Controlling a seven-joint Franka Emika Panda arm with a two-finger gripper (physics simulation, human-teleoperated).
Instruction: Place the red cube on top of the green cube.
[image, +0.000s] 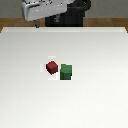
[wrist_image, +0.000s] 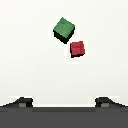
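1. Broadly, the surface is carrying both cubes near its middle, well clear of every edge.
2. Overhead, the end effector is hovering spread and empty.
3. Beside it, the green cube is nearly touching its neighbour, so a descending finger risks nudging it.
4. Finally, the red cube is sitting flat, rotated, with no long axis.

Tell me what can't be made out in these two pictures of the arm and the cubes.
- Gripper, wrist view: only the two fingertips show; the picture's edge cuts off the rest.
- Gripper, exterior view: mostly cut off by the picture's edge and blurred, so only one fingertip is visible.
- Red cube and green cube: the exact width of the gap between them is too small and coarse to tell in either view.
- Both cubes' far sides and undersides: hidden by the cubes themselves.
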